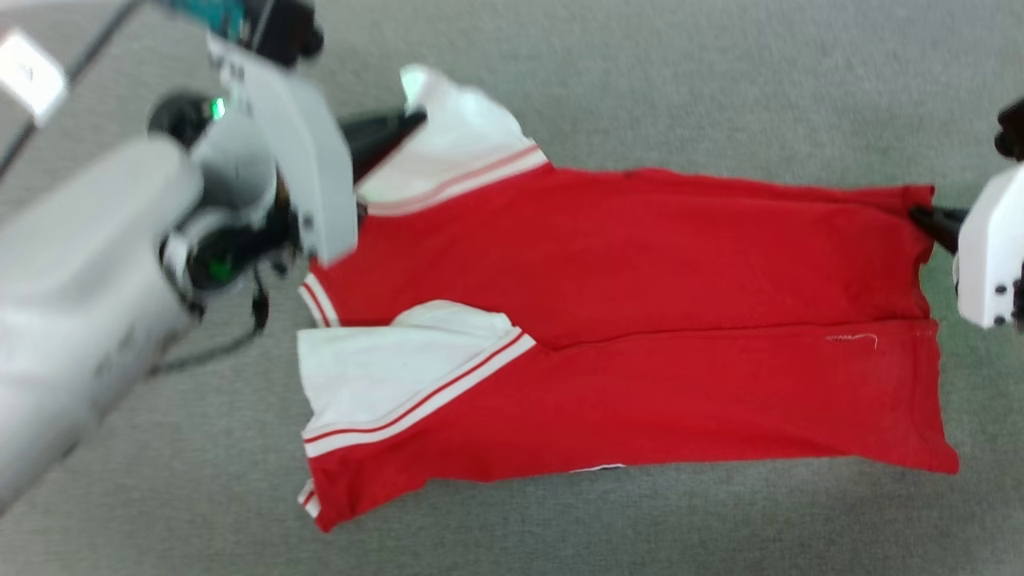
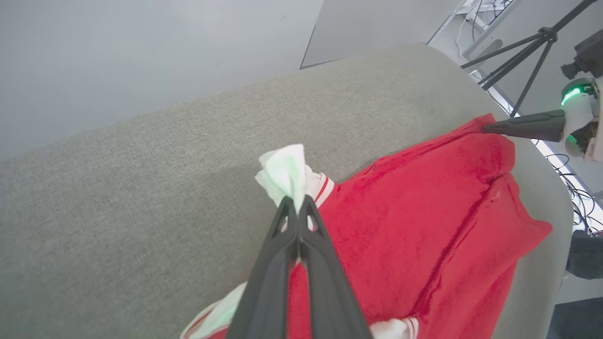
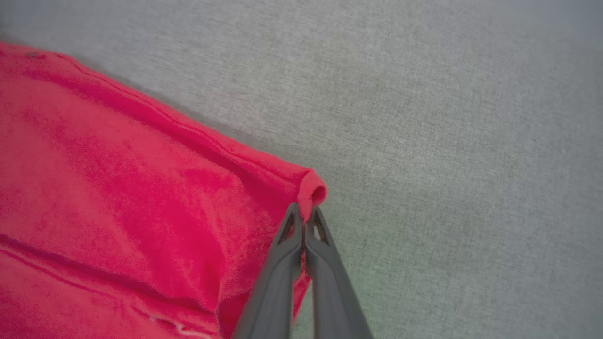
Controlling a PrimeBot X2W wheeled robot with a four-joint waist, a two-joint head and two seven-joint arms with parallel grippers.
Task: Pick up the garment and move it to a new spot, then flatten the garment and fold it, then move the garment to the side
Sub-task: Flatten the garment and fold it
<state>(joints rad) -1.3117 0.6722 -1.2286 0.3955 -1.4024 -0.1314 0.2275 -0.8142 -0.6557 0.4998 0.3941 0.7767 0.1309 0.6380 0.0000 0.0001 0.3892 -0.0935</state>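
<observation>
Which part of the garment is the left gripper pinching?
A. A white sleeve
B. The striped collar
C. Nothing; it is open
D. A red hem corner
A: in the left wrist view, the left gripper is shut on the white sleeve of the garment, while the right gripper pinches a red corner.

Garment point(image 1: 640, 320): red body, white sleeves, red-and-white striped trim at the sleeve seams. Worktop point(image 1: 720, 96): uniform pale grey woven fabric.
</observation>
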